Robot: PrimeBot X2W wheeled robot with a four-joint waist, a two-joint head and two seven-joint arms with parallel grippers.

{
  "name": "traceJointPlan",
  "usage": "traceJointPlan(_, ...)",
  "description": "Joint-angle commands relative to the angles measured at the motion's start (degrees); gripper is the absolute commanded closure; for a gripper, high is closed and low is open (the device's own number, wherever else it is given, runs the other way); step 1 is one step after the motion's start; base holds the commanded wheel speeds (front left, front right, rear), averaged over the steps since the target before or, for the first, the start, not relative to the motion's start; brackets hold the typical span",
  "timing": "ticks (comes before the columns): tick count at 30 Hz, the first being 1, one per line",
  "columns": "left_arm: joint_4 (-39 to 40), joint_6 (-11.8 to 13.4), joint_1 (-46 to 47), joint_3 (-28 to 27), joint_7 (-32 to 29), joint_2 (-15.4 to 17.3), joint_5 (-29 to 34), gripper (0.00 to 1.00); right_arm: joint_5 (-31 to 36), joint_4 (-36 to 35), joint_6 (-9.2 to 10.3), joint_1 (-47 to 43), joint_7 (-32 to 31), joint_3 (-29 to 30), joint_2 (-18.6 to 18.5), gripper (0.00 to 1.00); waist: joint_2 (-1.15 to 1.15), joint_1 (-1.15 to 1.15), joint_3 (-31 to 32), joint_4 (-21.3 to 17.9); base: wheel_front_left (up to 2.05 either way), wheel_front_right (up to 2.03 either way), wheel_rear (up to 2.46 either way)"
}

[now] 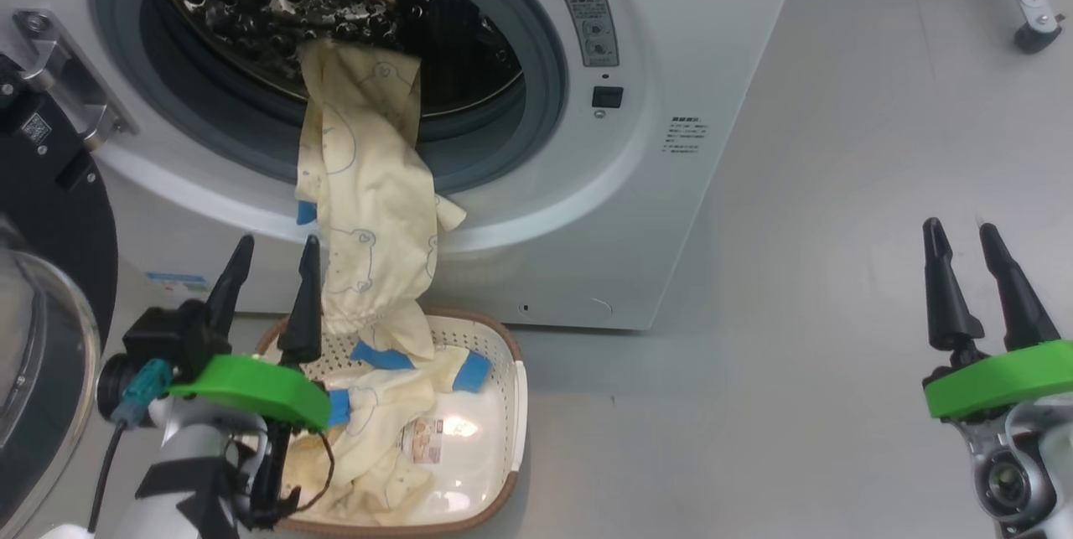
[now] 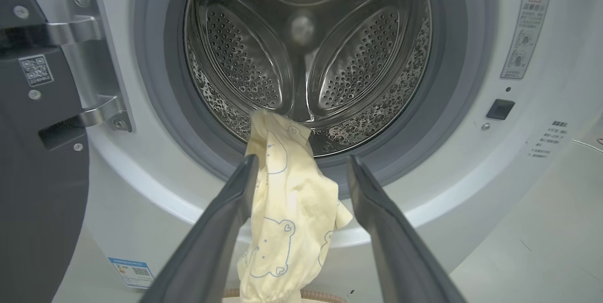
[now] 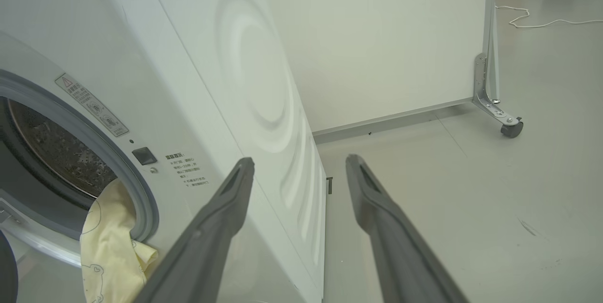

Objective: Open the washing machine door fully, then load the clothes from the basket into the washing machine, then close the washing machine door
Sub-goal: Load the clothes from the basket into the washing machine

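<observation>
Clothes [image 1: 369,212] trailed over the lower rim of the washing machine [image 1: 671,61] into the basket [image 1: 513,405]; left gripper [image 1: 278,241] and right gripper [image 1: 959,227] stood spread, empty.

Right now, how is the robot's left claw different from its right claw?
The left gripper sits close by the yellow clothes that hang from the washing machine down into the basket; the right gripper is far off to the side, over bare floor. The left gripper points at the drum; the right gripper points past the machine's side. Both are open and hold nothing.
</observation>
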State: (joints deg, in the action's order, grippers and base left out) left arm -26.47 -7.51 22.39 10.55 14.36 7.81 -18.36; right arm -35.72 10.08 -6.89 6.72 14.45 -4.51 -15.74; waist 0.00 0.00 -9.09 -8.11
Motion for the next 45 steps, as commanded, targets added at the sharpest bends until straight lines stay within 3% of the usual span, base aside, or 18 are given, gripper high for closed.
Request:
traceJointPlan(1, 2.5, 0.0, -0.1, -2.5, 0.6, 1.0, 0.5, 0.00, 0.6, -1.6, -0.59, -0.1, 0.5, -0.4, -1.8, 0.00, 0.00, 0.00, 0.8, 0.3, 0.00, 0.00, 0.00)
traceJointPlan(15, 10.9, 0.0, -12.4, -6.6, 0.6, 0.9, 2.1, 0.00, 0.7, -1.9, -0.59, -3.8, 0.5, 1.2, -2.7, 0.00, 0.00, 0.00, 3.6, 1.4, 0.00, 0.00, 0.00)
traceJointPlan(26, 12.5, 0.0, -14.1, -7.6, 0.6, 0.3, 2.4, 0.00, 0.9, -2.5, -0.59, -3.8, 0.5, 1.6, -2.8, 0.00, 0.00, 0.00, 2.7, 1.4, 0.00, 0.00, 0.00)
traceJointPlan(45, 0.7, 0.0, -6.1, -3.7, 0.6, 1.0, -1.0, 0.00, 1.0, -3.5, -0.59, 1.5, 0.5, 0.7, -0.3, 0.00, 0.00, 0.00, -6.3, 0.0, 0.00, 0.00, 0.00)
